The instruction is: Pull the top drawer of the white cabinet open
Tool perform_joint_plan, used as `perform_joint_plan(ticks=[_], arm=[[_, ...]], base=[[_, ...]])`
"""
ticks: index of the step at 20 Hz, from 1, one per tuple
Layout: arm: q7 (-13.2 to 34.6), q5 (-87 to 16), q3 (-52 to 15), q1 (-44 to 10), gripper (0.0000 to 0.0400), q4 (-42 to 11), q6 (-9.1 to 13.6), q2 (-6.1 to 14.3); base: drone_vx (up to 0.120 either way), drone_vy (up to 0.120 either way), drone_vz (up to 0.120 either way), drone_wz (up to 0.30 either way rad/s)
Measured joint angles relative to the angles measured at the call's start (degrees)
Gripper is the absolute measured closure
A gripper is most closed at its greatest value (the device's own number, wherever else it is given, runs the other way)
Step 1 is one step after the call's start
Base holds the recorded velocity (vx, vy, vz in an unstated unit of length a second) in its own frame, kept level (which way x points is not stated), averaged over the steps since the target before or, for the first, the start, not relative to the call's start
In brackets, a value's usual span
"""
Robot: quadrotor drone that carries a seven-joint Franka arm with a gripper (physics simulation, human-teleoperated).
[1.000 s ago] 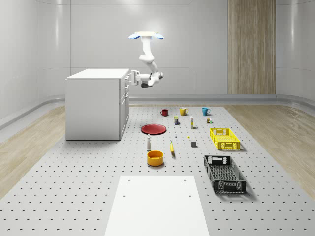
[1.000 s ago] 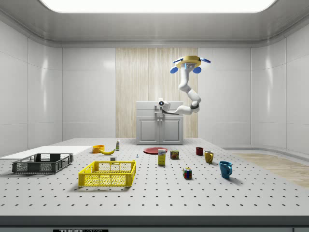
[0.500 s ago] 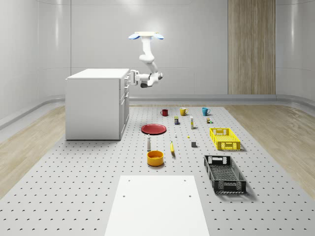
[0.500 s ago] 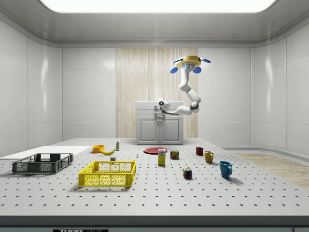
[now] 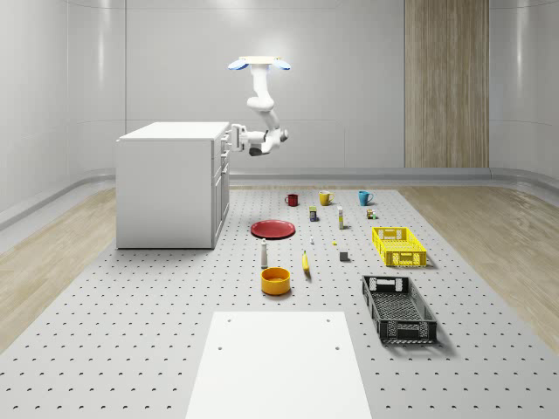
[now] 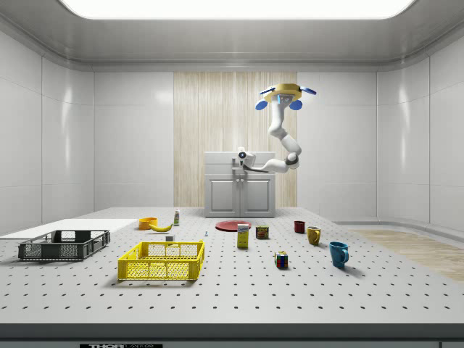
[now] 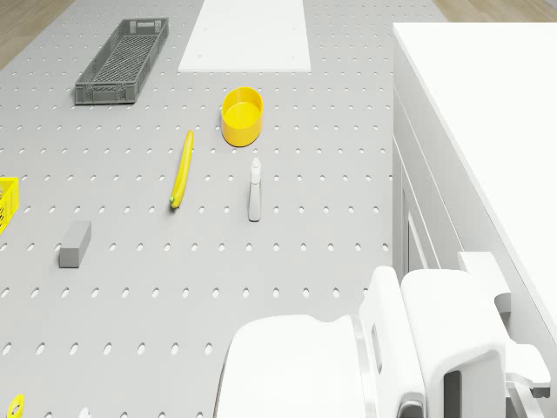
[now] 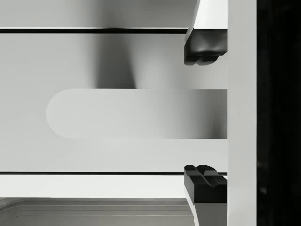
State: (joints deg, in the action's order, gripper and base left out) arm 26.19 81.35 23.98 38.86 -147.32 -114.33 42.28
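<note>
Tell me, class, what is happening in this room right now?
A drone hovers beside the white cabinet, level above its top, with its arm bent down toward the cabinet's front. The claw sits at the top drawer's handle, open, one finger on either side of the bar. The drawer looks shut. Mugs, a red plate and crates lie untouched on the table.

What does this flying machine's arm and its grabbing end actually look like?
The arm is glossy white, built of rounded, jointed segments, hanging under a drone with a yellowish body and blue rotor discs. The tool is a white block ending in two fingers tipped with dark, ridged pads. No loose cables or markings are visible.
</note>
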Motion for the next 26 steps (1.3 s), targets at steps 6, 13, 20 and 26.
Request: perform_joint_plan(ticks=[6, 13, 20, 26], arm=[[-0.1, 0.3, -0.6, -0.9, 0.0226, 0.0, 0.6, -0.3], [-0.2, 0.7, -1.3, -1.9, 0.0278, 0.0, 1.2, -0.6], [3.5, -3.5, -0.8, -1.3, 0.021, 0.7, 0.3, 1.1], [1.8, -1.8, -0.4, -1.7, 0.0271, 0.3, 1.2, 0.4]], base=[[0.0, 0.0, 0.0, 0.0], [0.0, 0.0, 0.0, 0.0], [0.0, 0.0, 0.0, 0.0], [0.0, 0.0, 0.0, 0.0]])
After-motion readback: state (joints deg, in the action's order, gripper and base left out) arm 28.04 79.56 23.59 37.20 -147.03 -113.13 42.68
